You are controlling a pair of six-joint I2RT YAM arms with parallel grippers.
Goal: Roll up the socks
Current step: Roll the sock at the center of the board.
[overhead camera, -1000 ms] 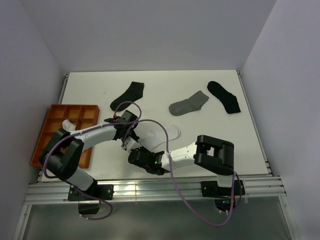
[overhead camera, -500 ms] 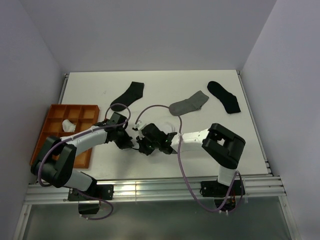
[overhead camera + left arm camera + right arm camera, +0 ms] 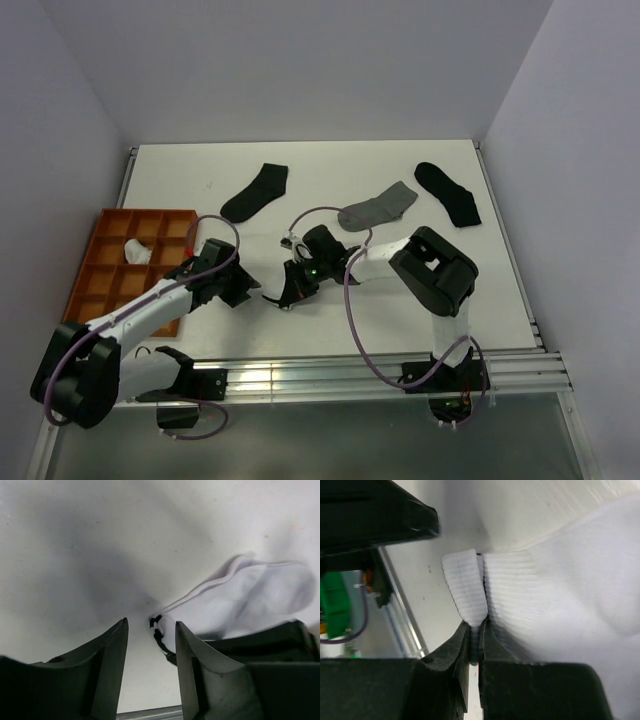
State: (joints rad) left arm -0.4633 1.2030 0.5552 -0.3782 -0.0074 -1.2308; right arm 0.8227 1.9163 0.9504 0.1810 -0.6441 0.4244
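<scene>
First, at the worktop's [image 3: 330, 165] left edge: orange divided tray [image 3: 148, 212], one rolled white bundle [image 3: 137, 251] in a compartment toward its far end. Nearer the middle, toward the near edge: white sock [image 3: 560, 605] flat on the worktop, ribbed cuff pinched in the clenched right end effector [image 3: 474, 630]. Left end effector [image 3: 150, 630] released, jaws apart with nothing between them, just beside that cuff. Toward the far edge: black sock [image 3: 255, 192], grey sock [image 3: 378, 208], second black sock [image 3: 448, 193], flat, apart from both end effectors
</scene>
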